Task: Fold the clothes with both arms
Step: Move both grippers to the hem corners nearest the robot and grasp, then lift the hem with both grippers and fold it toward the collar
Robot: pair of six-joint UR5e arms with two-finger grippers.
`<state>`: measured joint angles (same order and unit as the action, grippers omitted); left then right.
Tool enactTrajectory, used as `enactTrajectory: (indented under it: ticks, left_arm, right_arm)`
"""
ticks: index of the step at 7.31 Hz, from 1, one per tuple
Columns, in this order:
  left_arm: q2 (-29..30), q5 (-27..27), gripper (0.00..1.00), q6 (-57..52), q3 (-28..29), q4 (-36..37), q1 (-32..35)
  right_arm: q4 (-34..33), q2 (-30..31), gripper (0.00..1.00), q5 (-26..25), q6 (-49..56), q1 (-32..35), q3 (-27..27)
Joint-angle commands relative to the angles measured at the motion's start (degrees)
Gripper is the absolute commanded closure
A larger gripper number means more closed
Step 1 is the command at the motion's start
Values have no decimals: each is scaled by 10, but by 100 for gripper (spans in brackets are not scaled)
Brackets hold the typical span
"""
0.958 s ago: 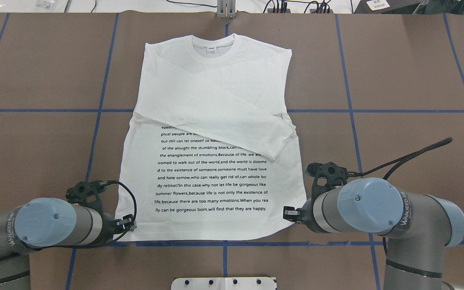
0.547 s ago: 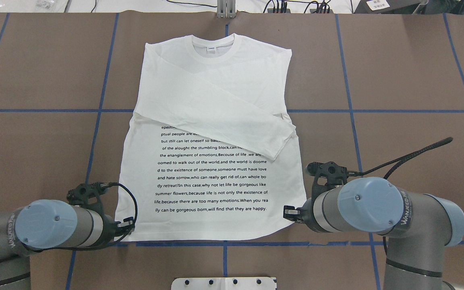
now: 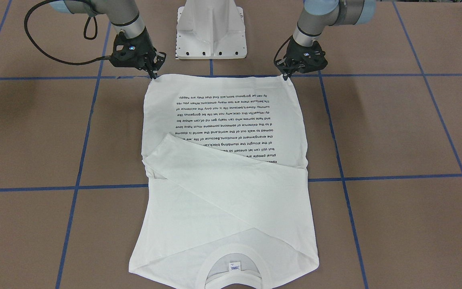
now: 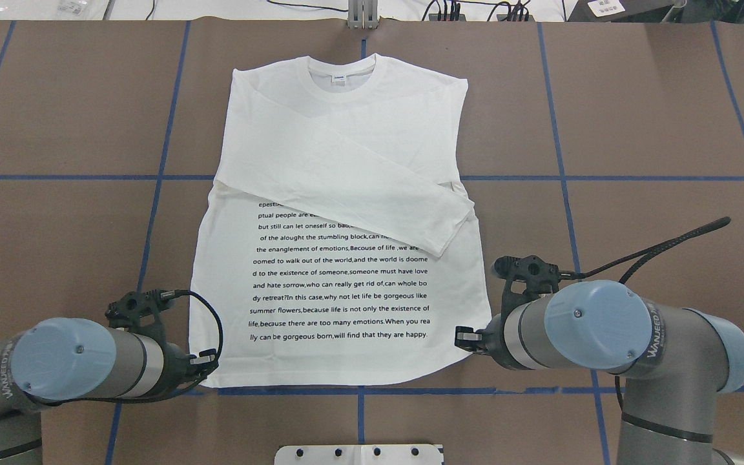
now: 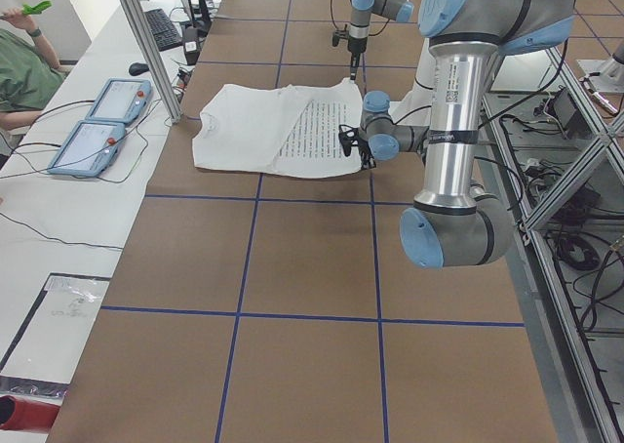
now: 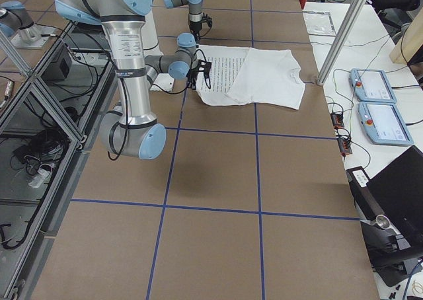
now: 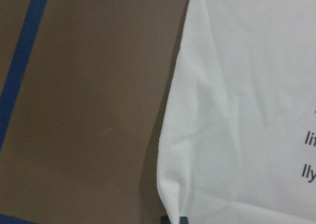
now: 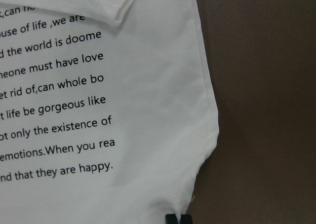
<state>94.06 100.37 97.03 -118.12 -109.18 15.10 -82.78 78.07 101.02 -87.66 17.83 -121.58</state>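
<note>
T-shirt lies flat, print up, in the middle of the brown table. Seen from the overhead camera its collar is at 12 o'clock and its hem at 6 o'clock, along a blue tape line. One long sleeve is folded slantwise across the chest, running from 10 o'clock down to 4 o'clock and covering the top lines of text, so the sleeves look already tucked in and the body fold is what remains.

At the hem's 7 o'clock corner sits the left gripper, at its 5 o'clock corner the right gripper. Each has its fingers drawn together to a point on the cloth, and both wrist views show the fabric puckered toward the tips, so I judge both to be pinching their corners. Holding the two corners at once would let the arms carry the hem toward 12 o'clock as one straight edge, without skewing the fold.

Against a second ago, the left wrist has hardly moved and the hem's left corner lies about where it was. The right wrist has stayed in place. The sleeve, collar and print have not shifted. Beyond the hem at 6 o'clock stands the white pedestal base.
</note>
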Motion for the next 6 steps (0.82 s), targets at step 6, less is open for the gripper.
enactTrajectory:
  ticks: [6]
  left_arm:
    - [-4, 43, 100, 9, -177, 94, -47]
  right_arm:
    - [-2, 145, 100, 231, 19, 63, -153]
